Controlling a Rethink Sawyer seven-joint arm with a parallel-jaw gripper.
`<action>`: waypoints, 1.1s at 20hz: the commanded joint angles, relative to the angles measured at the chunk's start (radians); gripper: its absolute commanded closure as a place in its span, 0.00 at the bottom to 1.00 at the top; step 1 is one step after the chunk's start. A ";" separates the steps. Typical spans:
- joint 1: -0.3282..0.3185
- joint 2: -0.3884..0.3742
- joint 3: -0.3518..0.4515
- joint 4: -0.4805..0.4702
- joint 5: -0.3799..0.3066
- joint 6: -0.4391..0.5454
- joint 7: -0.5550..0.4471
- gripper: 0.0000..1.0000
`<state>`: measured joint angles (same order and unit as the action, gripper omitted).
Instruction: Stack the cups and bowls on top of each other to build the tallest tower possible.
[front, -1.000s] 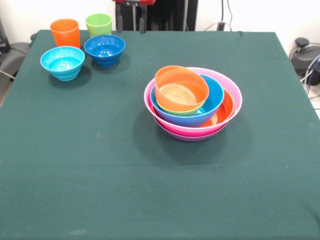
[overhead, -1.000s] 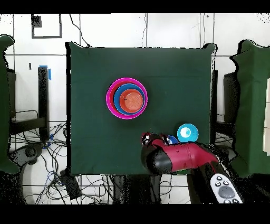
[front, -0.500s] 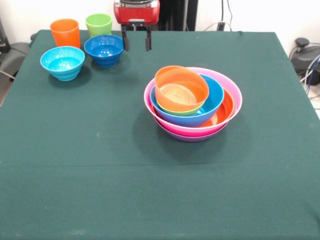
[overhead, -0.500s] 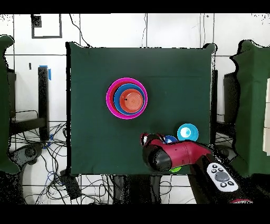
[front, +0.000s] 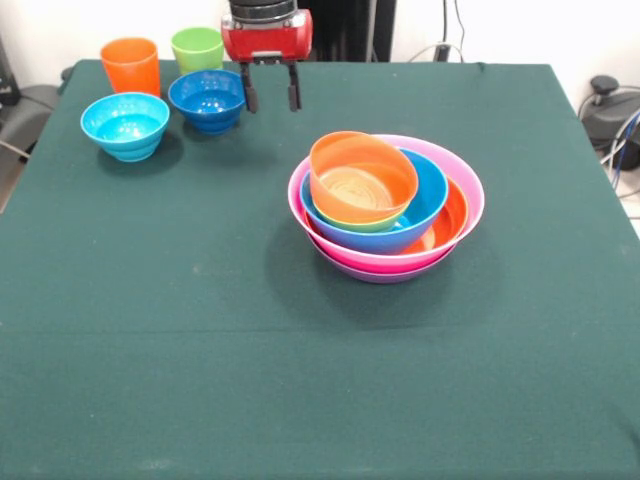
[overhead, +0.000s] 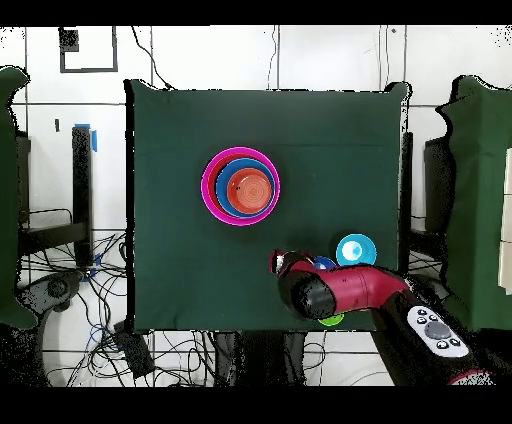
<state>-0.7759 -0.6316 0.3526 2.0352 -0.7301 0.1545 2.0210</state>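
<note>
Nearest, the tower (front: 386, 205) sits right of centre on the green table (front: 200, 340): a small orange bowl (front: 362, 178) tilted on top of nested blue, orange, pink and purple bowls. Farther back at the left corner stand the light blue bowl (front: 125, 124) and dark blue bowl (front: 209, 98), then the orange cup (front: 131, 64) and lime green cup (front: 197, 47). These glossy plastic pieces look light, stiff and slippery; grip by the rim wall. The gripper (front: 268, 88) hangs just beside the dark blue bowl, jaws parted, holding nothing. The cups crowd that bowl from behind.
</note>
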 joint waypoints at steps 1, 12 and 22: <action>-0.017 0.030 0.164 -0.021 0.008 0.131 -0.114 0.00; -0.010 -0.042 0.179 0.028 0.025 0.176 -0.094 0.00; 0.003 -0.105 0.245 0.000 0.104 0.292 -0.106 0.00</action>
<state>-0.8070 -0.7084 0.4975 2.0448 -0.6716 0.2916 2.0210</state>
